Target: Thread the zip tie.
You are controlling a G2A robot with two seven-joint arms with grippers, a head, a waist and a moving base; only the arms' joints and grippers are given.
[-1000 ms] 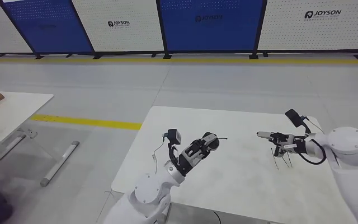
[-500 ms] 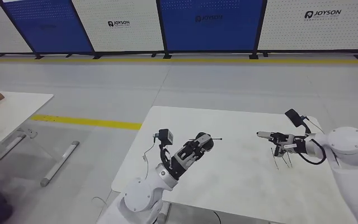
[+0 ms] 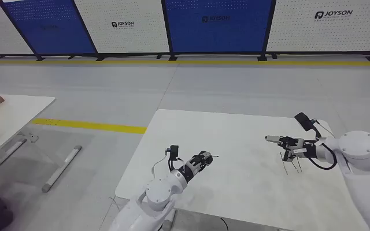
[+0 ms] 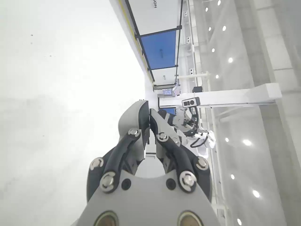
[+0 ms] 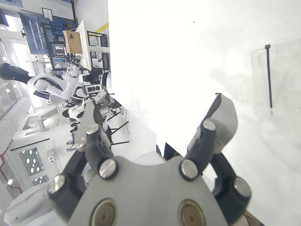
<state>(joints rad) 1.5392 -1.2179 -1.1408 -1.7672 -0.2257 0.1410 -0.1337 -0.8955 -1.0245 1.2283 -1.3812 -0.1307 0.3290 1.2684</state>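
Note:
My left gripper point(image 3: 203, 157) hovers over the near left part of the white table point(image 3: 248, 124). Its fingers point(image 4: 141, 116) are pressed together, and a thin black zip tie point(image 3: 213, 155) sticks out from the tips. My right gripper point(image 3: 270, 138) hangs above the right side of the table, and its fingers point(image 5: 217, 104) stand wide apart with nothing between them. Below it, a black zip tie point(image 5: 268, 76) lies straight on a clear plate point(image 5: 258, 95). In the top view, thin black ties point(image 3: 291, 164) lie under the right arm.
The table's left edge point(image 3: 134, 167) is close to the left arm, with grey floor beyond it. A second white table point(image 3: 17, 112) stands far to the left. Blue and white panels point(image 3: 214, 26) line the back of the room.
The left arm has drawn back and down toward the table's near left edge, carrying the zip tie with it. The right arm has not moved.

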